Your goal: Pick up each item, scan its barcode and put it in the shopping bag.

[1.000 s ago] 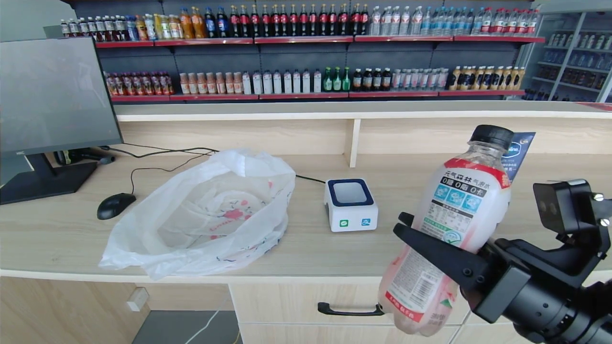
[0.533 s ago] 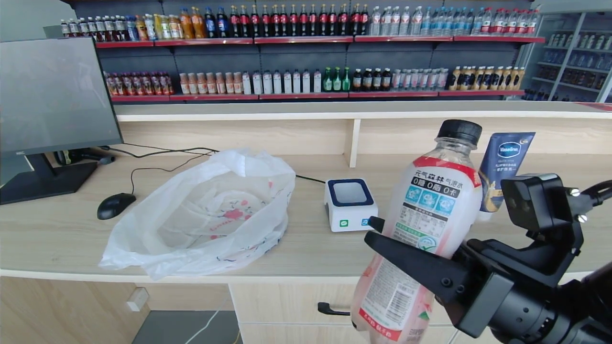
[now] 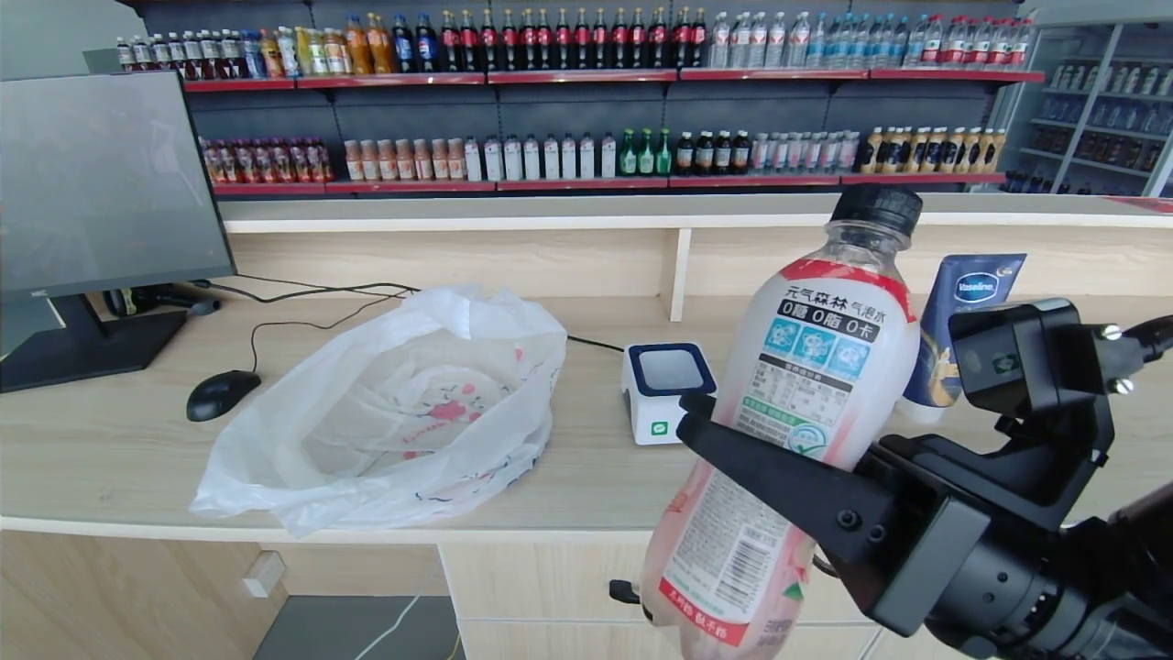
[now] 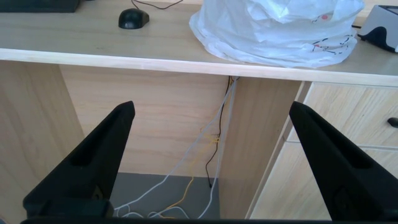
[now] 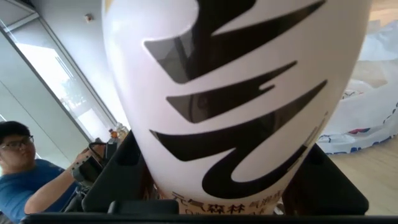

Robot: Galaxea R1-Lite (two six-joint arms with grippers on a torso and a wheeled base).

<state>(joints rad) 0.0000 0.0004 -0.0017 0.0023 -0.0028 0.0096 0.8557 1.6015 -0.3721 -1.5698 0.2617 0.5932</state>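
Right hand, clamped on the bottle, has carried it left, seemingly nearer the scanner.

head: above counter | left wrist: low, shares bag | right wrist: hugging bottle

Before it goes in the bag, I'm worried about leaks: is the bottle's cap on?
On: a black cap tops the bottle; how tightly it is screwed, cannot tell.

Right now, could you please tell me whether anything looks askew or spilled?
Only the bottle is askew: gripped by the right tool, it leans, cap toward the right. The shopping bag sags open. Nothing looks spilled or damaged.
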